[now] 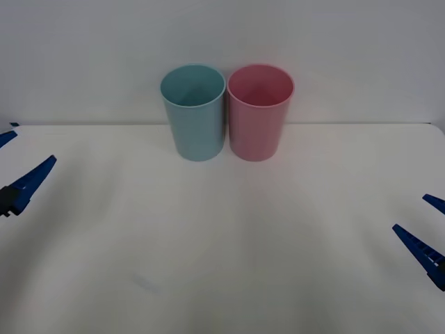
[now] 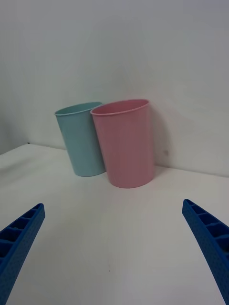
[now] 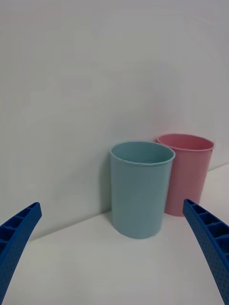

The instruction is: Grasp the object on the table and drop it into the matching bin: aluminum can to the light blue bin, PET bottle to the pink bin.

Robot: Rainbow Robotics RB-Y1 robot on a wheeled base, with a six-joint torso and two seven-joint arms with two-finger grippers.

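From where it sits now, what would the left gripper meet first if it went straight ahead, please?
Probably the light blue bin: it stands nearly centred ahead of the open left gripper, with bare table between. Depth is uncertain.

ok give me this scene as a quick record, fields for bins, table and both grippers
light blue bin: upright at the table's far edge, by the wall, on the robot's left of the pair
pink bin: upright, right beside the light blue bin
table: white
left gripper: open, raised at the table's left edge, holding nothing
right gripper: open, raised at the table's right edge, holding nothing
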